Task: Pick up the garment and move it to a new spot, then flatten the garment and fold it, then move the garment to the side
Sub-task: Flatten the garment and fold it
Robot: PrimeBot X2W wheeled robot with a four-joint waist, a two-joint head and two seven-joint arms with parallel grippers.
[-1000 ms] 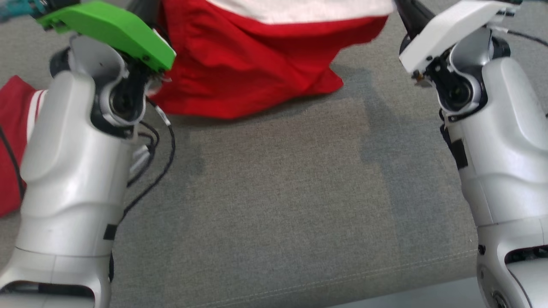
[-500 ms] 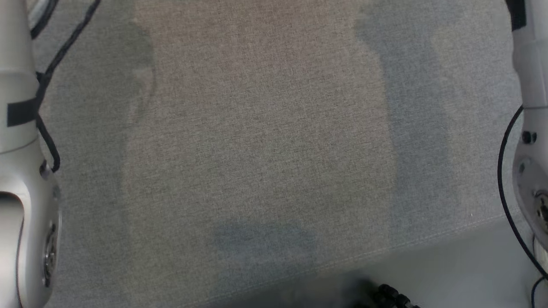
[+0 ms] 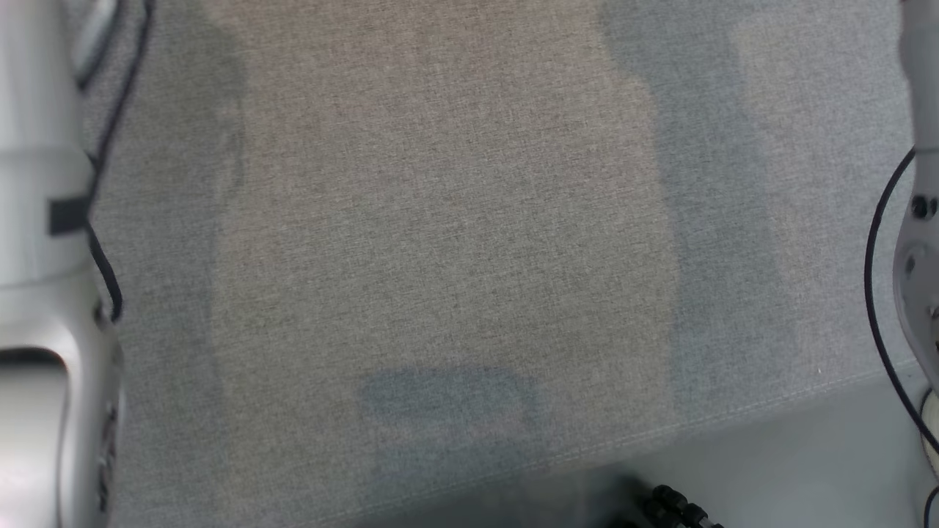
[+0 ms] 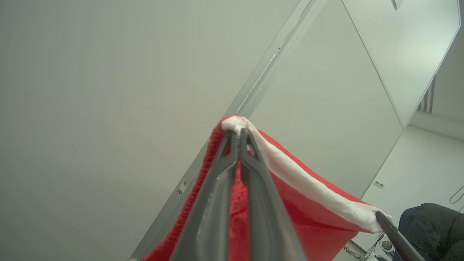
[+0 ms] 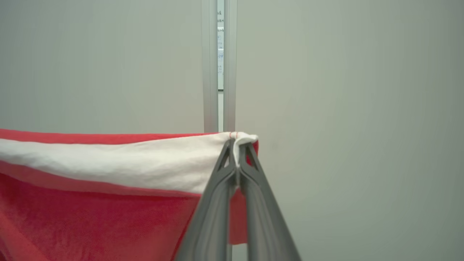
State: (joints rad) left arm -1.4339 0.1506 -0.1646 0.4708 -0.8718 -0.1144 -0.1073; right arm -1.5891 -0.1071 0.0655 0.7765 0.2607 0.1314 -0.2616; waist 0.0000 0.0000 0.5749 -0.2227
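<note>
Garment [image 4: 301, 214]: red cloth with a white band [image 4: 308, 181] along its upper edge. It is held up off the surface, strung between both grippers against a pale wall [image 4: 90, 90].

Left gripper [image 4: 238, 132]: fingers pressed together on one top corner. White hem is bunched over the tips, and red cloth falls down either side of the fingers. From that corner the band runs down-right in the left wrist view to the far corner, where a dark finger [image 4: 393, 230] of the right gripper meets it.

Right gripper [image 5: 235, 143]: jaws clamped on the other top corner, with a small fold of white hem poking past the tips. In the right wrist view the band stretches away level to the left, fairly taut. Red cloth hangs below it in soft creases.

Behind: wall panels with a metal strip [image 5: 217, 72] at the joint. A narrow gap in it shows something pale with print, too small to read. A dark bulky shape [image 4: 431, 228] sits low at the right of the left wrist view; cannot tell what.

Head view: grey woven surface [image 3: 440, 220], with a stitched seam near its front edge and soft shadows across it. Pale floor [image 3: 777, 469] lies beyond the edge. Left forearm [image 3: 37, 220] at the left margin, black cable [image 3: 106, 268] alongside. Right forearm [image 3: 921, 257] at the right margin, with its own cable loop. Black ribbed object [image 3: 675, 510] at the bottom edge, unclear.
</note>
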